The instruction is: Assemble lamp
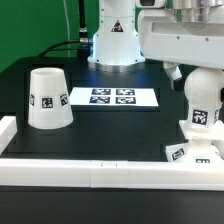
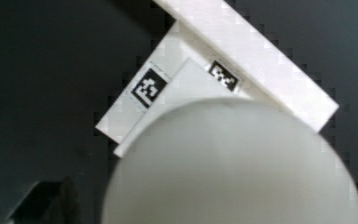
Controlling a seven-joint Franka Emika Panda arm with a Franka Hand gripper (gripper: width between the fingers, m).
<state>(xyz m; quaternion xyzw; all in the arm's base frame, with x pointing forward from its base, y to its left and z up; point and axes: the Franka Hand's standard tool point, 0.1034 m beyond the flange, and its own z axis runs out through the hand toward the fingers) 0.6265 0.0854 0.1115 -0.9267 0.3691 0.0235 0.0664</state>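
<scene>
The rounded bulb (image 1: 203,103) stands upright over the flat square base (image 1: 186,152) at the front of the exterior view's right. I cannot tell whether its stem touches the base. My gripper (image 1: 199,78) comes down from above and is open around the bulb's top. In the wrist view the bulb (image 2: 229,160) fills the space between my jaws. The base (image 2: 155,92) with its two tags lies beyond it, against the white rail (image 2: 274,55). Two dark fingers show beside the bulb. The tapered shade (image 1: 48,98) stands mouth-down at the exterior view's left, far from my gripper.
The marker board (image 1: 112,97) lies flat in the middle of the black table. A white rail (image 1: 100,172) runs along the front edge and up the left side. The robot's pedestal (image 1: 112,38) stands at the back with cables beside it.
</scene>
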